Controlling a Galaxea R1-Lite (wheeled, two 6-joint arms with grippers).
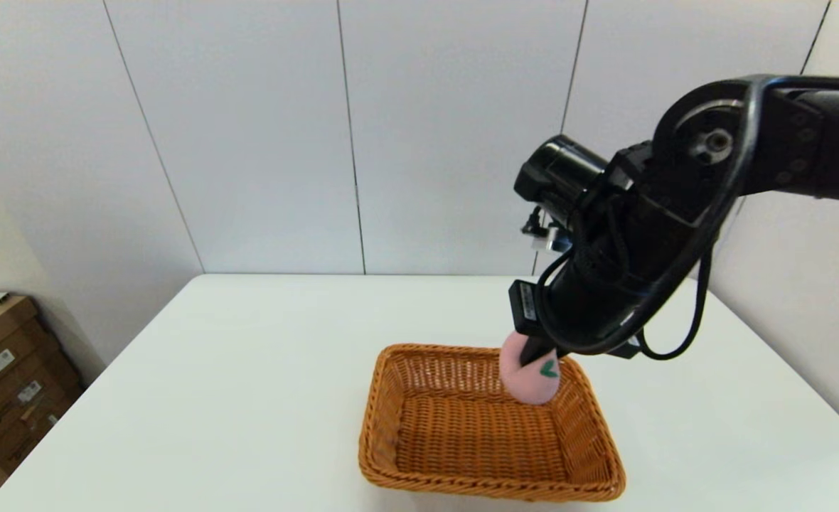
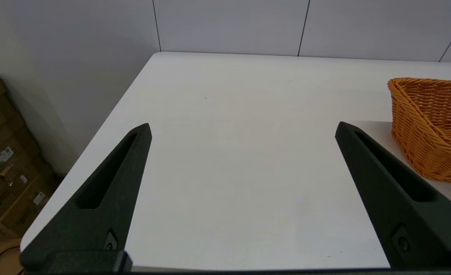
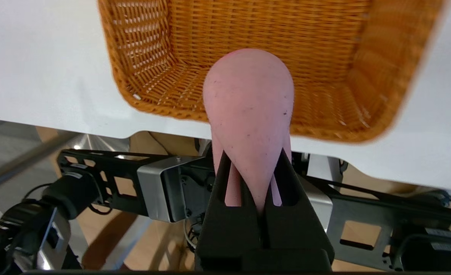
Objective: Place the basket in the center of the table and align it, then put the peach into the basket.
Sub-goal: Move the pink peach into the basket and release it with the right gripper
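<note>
Two grippers on our rig, one at work.

Item: right gripper [image 1: 542,364], right of centre in the head view, clenched on the toy peach [image 1: 530,378] by its narrow end, so the rounded bulk hangs free over the wicker basket [image 1: 419,427]. We judge this grasp suits a clean drop.

Item: peach, above the basket's far right corner, just inside the rim, not yet resting on the weave.

Item: basket, lower centre of the head view, on the white counter [image 1: 249,370], sitting square; we take the aligning as done.

Item: left gripper [image 2: 242,128], fingers spread wide, grasping nothing, idle beside the basket over bare counter.
</note>
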